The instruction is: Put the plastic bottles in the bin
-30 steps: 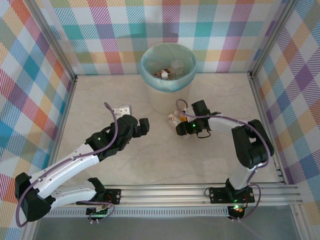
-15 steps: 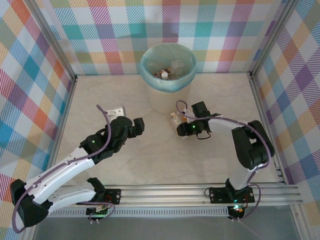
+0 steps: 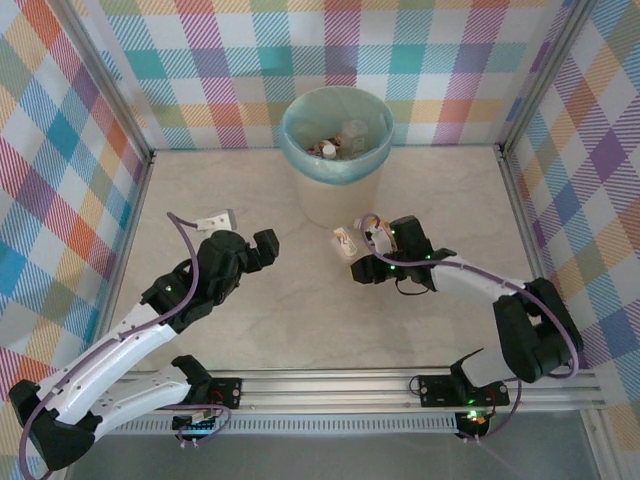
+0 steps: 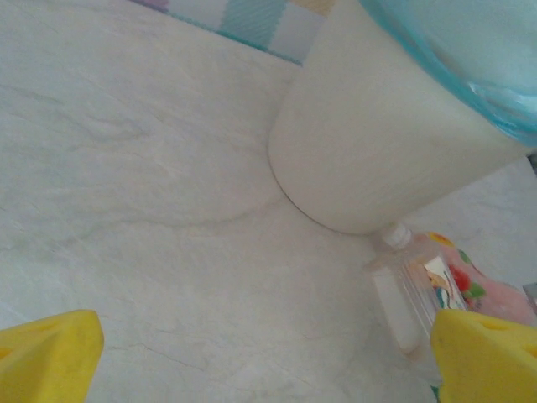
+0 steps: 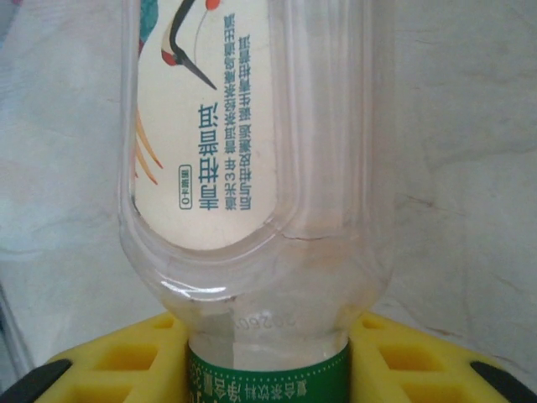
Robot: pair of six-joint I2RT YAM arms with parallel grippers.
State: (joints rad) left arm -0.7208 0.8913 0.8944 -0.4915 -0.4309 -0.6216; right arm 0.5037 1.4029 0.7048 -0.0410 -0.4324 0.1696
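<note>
Since a second ago the left arm (image 3: 130, 340) has pulled back leftward and the right arm (image 3: 470, 280) has lifted, carrying its load slightly left. The left end effector (image 3: 262, 245) is spread wide, empty, over the bare surface (image 3: 300, 320). The bin (image 3: 318, 205) stands far centre with bottles (image 3: 335, 148) inside. The clear bottle (image 3: 346, 240) is just in front of the bin's base, with the right end effector (image 3: 362, 262) clamped on it.
</note>
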